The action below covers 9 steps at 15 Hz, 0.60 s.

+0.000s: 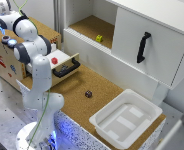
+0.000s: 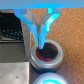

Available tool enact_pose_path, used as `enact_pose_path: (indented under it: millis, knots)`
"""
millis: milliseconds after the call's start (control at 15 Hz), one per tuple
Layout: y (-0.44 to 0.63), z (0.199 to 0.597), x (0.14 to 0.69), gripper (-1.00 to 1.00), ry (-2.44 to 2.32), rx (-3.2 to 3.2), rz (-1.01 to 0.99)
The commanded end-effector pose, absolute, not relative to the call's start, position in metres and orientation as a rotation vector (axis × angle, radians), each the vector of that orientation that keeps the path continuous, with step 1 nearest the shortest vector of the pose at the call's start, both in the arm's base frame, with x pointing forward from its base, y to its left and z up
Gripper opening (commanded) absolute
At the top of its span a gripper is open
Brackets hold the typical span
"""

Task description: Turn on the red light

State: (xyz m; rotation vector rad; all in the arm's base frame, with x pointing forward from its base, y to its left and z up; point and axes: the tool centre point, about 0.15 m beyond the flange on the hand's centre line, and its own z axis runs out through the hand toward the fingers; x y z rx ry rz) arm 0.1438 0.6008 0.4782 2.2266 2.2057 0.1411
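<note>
Dark red light [image 2: 46,52] sits right under the gripper [image 2: 41,46], next to a blue cap [image 2: 52,79]. Fingers are pinched together into one tip, which I'd guess is so it can poke the button down instead of grabbing.

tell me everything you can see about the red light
The red light shows clearly only in the wrist view: a small round cap, dark glossy red in the middle, ringed by a pale grey rim, plastic by the look of it. It sits on a tan surface, with a glowing blue round cap close beside it. The gripper stands directly over it, fingers nearly together, tips at or on the red face; actual contact is too blurred to confirm. It looks unlit.
</note>
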Motion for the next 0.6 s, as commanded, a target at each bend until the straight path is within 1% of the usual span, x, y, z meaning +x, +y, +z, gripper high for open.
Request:
enact_pose_path:
  millis: [0,400,533]
  knots:
    - [0.626,0.452,0.163,-1.00,2.117,2.209,-0.135]
    - [0.636,0.460,0.158,-1.00,2.135,2.238,-0.077]
    - [0.631,0.491,0.160,-1.00,2.097,2.264,-0.015]
